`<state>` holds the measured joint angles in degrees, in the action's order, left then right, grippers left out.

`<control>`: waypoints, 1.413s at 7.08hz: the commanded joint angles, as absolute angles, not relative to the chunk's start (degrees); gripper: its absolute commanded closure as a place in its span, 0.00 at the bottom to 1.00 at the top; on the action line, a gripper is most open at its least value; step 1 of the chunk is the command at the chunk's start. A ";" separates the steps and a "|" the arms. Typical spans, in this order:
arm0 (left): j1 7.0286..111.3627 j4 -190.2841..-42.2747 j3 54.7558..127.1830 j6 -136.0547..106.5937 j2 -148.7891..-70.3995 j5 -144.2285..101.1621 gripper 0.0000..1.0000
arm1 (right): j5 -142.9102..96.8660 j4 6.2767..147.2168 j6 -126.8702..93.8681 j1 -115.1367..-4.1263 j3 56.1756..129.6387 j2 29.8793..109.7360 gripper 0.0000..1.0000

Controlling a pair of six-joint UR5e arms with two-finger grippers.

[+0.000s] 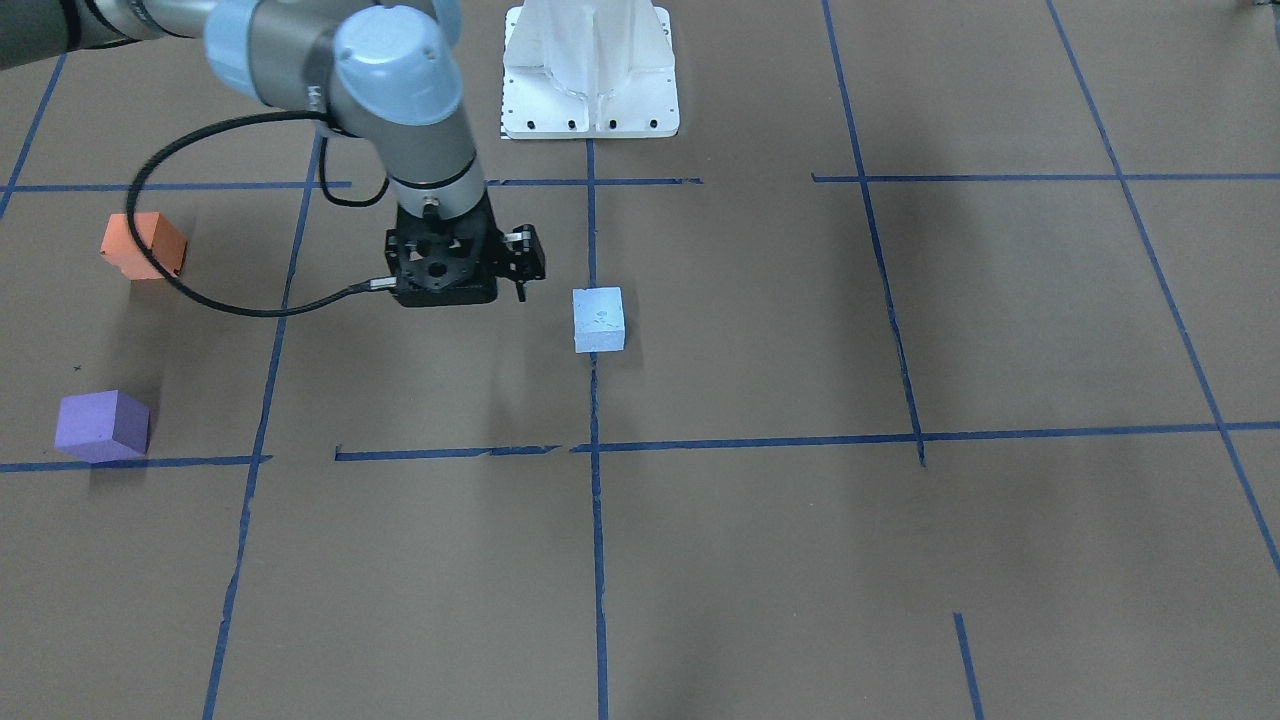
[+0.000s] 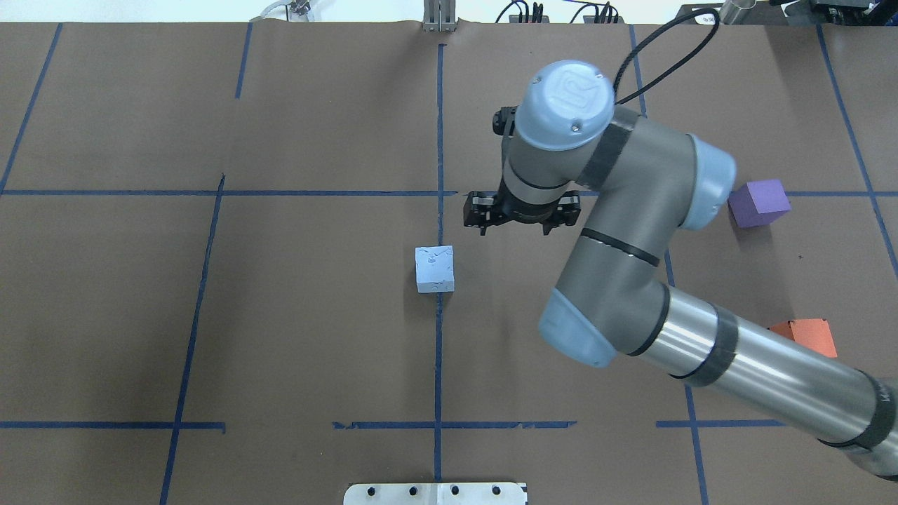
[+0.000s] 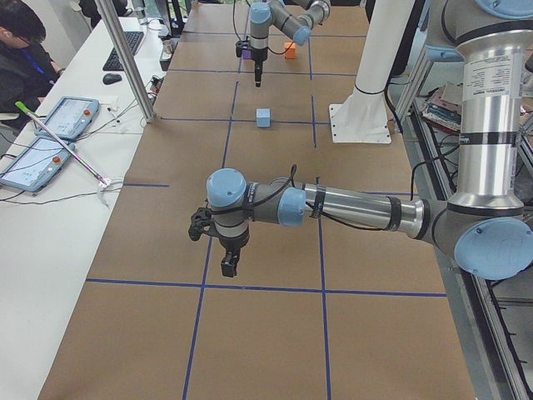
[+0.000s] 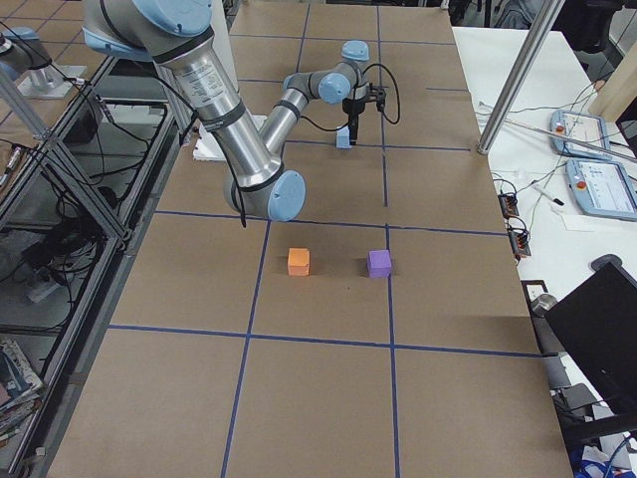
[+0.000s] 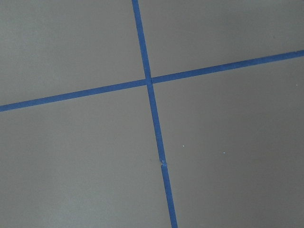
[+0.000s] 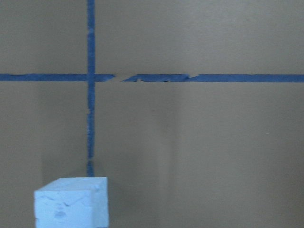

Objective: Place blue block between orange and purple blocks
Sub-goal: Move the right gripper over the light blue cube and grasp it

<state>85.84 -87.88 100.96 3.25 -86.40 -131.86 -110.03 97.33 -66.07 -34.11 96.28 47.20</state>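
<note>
Blue block (image 1: 599,319) sits on a tape line (image 1: 594,410) near the right gripper (image 3: 258,79). It looks like light, soft foam, so pinch its flat sides. That gripper is wide open.

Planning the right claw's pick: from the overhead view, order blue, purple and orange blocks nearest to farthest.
1. Blue block, left of the right claw, on the centre line.
2. Purple block, far right.
3. Orange block, far right.
</note>
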 commanded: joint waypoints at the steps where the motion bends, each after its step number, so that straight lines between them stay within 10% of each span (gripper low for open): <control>1: 85.87 -87.89 101.07 3.25 -86.31 -131.92 0.00 | -106.62 89.34 -71.80 -30.51 85.65 40.97 0.00; 10: 85.87 -87.89 100.99 3.25 -86.13 -131.92 0.00 | -104.59 89.21 -70.32 -26.81 77.71 38.67 0.01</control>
